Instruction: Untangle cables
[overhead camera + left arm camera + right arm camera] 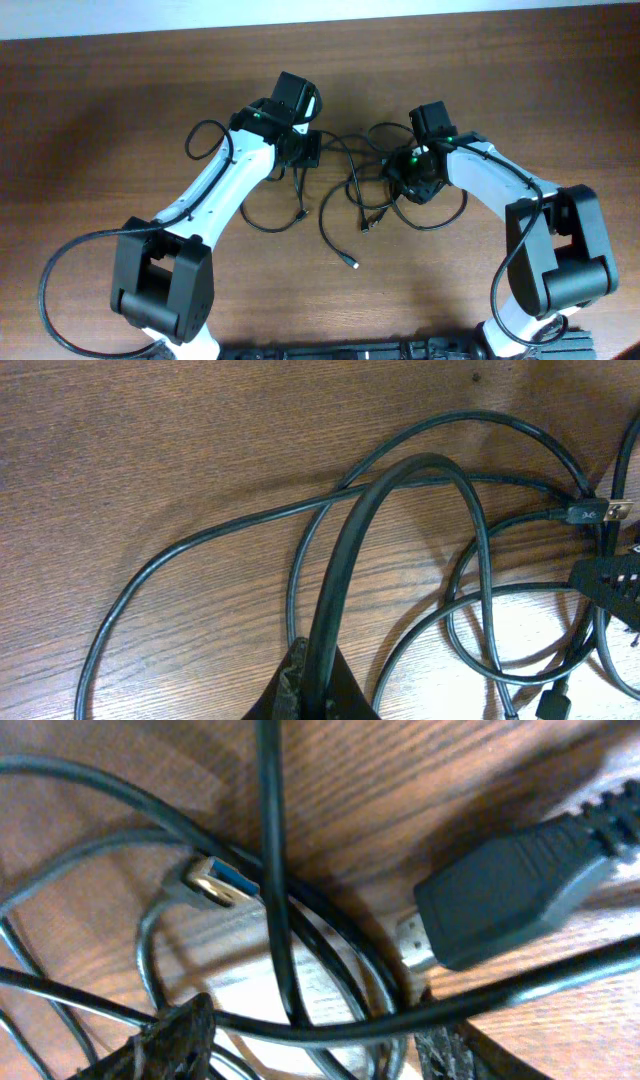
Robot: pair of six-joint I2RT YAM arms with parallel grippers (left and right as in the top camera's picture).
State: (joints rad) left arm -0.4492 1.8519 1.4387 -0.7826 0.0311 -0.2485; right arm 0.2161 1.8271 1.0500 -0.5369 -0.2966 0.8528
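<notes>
As you look down on the brown worktop [100, 120], the cables [352, 185] sprawl in tangled loops near its middle. Your left fingers [290, 695] pinch one strand; your right fingers [170, 1040] stand apart over crossed cords, beside a blue-tongued plug [215, 885].

No legible text, brand, number or sign on the cables [270, 820], their plugs [510, 890] or the table [400, 780].
</notes>
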